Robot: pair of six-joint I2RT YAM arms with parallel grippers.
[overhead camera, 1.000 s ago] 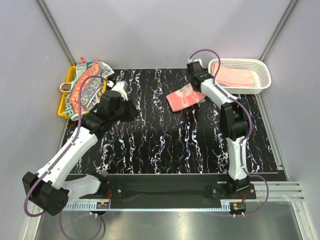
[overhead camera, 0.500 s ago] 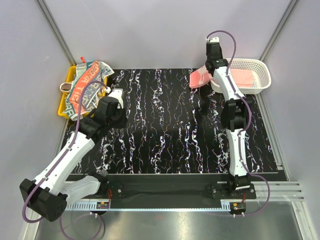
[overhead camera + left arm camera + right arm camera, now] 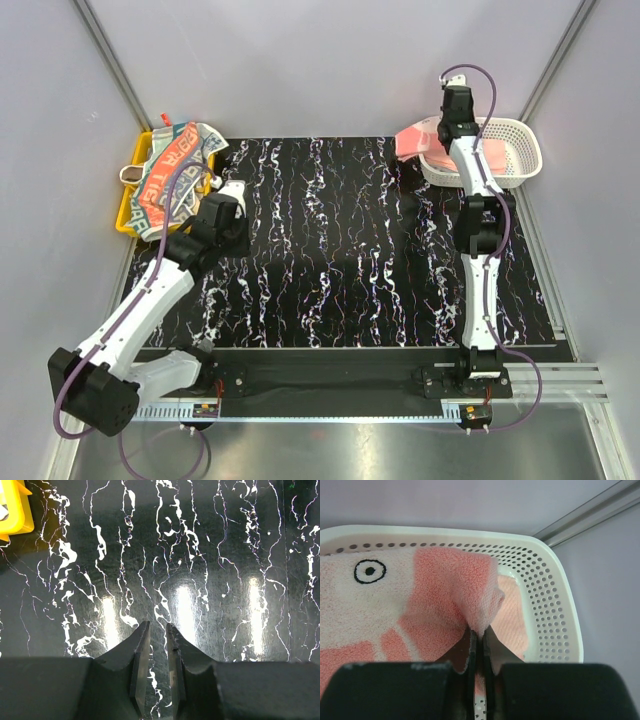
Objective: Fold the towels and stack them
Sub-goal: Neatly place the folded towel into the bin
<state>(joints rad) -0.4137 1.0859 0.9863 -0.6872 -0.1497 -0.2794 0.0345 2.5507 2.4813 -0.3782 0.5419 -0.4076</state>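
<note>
Black marbled table (image 3: 330, 260) bears yellow tray (image 3: 123, 218), white basket (image 3: 505, 180).

The right hand (image 3: 447, 132) is held over the back part of the basket (image 3: 520, 130). A pink towel (image 3: 415, 140) is gripped in it, hung out to its left and draped across the left rim. A second pink towel (image 3: 490, 155) is seen lying in the basket, to the right of that hand. The left hand (image 3: 228, 200) is held over the desk (image 3: 330, 250). Just to its left, a lettered towel (image 3: 172, 180) is heaped on a tray (image 3: 128, 205).
</note>
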